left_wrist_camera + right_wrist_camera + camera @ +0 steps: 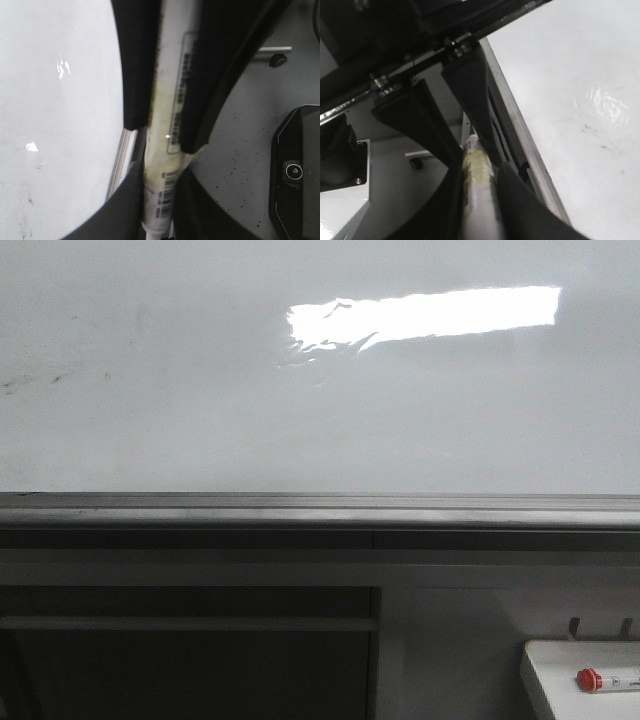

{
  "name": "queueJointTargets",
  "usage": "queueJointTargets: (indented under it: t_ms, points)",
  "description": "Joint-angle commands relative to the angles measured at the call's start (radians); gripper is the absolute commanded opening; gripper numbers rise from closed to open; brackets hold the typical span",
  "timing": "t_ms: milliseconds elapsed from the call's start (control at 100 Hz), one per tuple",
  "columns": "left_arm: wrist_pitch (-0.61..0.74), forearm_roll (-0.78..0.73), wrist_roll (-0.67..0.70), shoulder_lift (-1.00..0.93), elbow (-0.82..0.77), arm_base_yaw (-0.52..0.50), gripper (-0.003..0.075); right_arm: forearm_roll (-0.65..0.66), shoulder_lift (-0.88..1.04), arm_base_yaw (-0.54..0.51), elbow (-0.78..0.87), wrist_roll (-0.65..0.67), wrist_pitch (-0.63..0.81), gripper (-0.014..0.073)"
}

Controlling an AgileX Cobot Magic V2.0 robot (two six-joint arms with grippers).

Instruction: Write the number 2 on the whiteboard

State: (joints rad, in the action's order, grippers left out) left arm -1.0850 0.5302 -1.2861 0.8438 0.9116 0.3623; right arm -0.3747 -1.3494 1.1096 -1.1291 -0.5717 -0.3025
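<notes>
Smudges (30, 380), faint and grey, mark the far left of the whiteboard (200, 390). The rest of its glossy face is bare, so the number 2 is not yet drawn.

In the left wrist view, the left gripper (159, 172) pinches a white marker (170, 75) low on its barrel. The right gripper (162, 136) closes on the same barrel from the opposite end. This looks like uncapping or a handover. Either way, one gripper should hold firm while the other pulls straight along the barrel, without twisting it sideways. Then the tip should meet the board squarely, high enough to leave room for the base stroke above the grey rail (300, 508).

Neither arm shows in the front view. The marker's tip and cap are hidden behind the fingers, so its colour and whether it is capped cannot be told. At far right, a red-capped pen (590, 678) lies in a white tray (545, 670), both cut off by the frame edge.
</notes>
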Motion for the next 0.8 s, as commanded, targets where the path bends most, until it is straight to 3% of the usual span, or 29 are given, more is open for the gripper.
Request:
queueJointTargets:
  t_ms: [0,170,260,460,570,710,790]
  points:
    - [0.104,0.116,0.059,-0.005,0.035,0.008,0.0075,-0.014,0.026,0.002,-0.033,-0.006,0.062,-0.0077]
    - [0.104,0.190,0.097,-0.012,0.041,0.008,0.0428,-0.014,0.047,-0.009,-0.033,-0.006,0.050,-0.0077]
    - [0.102,0.211,0.108,-0.037,0.056,0.008,0.0507,-0.012,0.066,-0.032,-0.033,-0.006,0.038,-0.0077]
    - [0.121,0.183,0.212,-0.180,0.077,0.004,0.0466,-0.008,0.093,-0.108,-0.033,-0.006,0.010,-0.0077]
    - [0.154,0.087,0.346,-0.296,0.077,0.004,0.0414,-0.006,0.093,-0.169,-0.033,-0.006,0.039,-0.0077]
    - [0.177,-0.121,0.617,-0.415,0.052,0.004,0.0272,0.037,0.066,-0.256,-0.033,-0.006,0.122,-0.0077]
    - [0.201,-0.198,0.750,-0.475,0.011,0.004,0.0132,0.050,0.043,-0.289,-0.034,-0.006,0.157,-0.0077]
